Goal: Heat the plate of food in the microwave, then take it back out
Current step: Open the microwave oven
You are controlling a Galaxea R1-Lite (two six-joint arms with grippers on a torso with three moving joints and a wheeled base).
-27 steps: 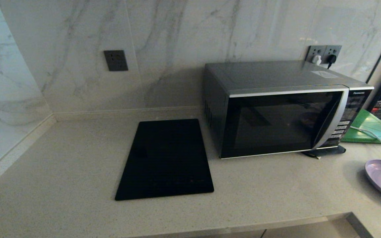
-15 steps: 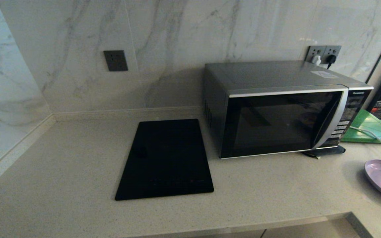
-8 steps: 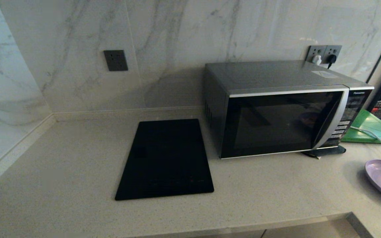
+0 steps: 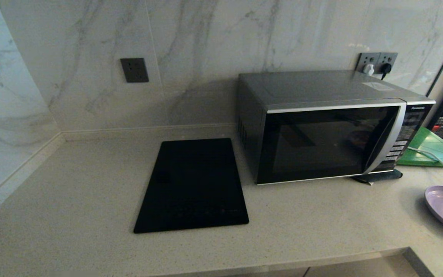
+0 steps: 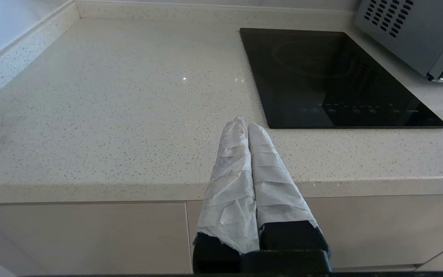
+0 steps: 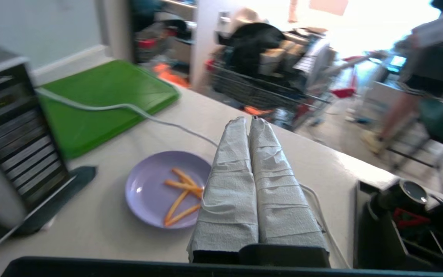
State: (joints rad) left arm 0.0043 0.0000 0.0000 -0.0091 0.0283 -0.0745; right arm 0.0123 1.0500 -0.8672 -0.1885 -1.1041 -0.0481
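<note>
- Microwave (image 4: 321, 127): stands on the surface (image 4: 71, 200) against the marble wall; door shut, dark glass w/ curved silver strip, button panel at its right end. This unit is the landmark for all positions below.
- Plate of food (image 4: 442, 206): lavender, rests on the surface to the right of the microwave and nearer the front edge; partly cut off at the head view's border. A few orange-tan sticks lie on it. Plate is apart from the microwave.
- Black panel (image 4: 192, 186): flat, lies on the surface just left of the microwave, near its vented side wall.
- Green board (image 4: 431, 148): lies right of the microwave, further back than the plate; a white cable (image 4: 433, 156) runs across it.
- Wall sockets (image 4: 377, 61): above and behind the microwave's right rear corner, w/ plugs inserted. A single dark socket (image 4: 134, 70) sits on the wall left of the microwave.
- Right pincer (image 6: 249, 120): wrapped fingers pressed together, holding nothing; hangs above the surface right of the microwave, w/ the plate just beside and below the fingers in the right wrist view. No contact w/ plate.
- Left pincer (image 5: 243, 123): wrapped fingers together, empty; parked at the front edge of the surface, left of the microwave, tips near the black panel's front corner.
- Neither arm appears in the head view.
</note>
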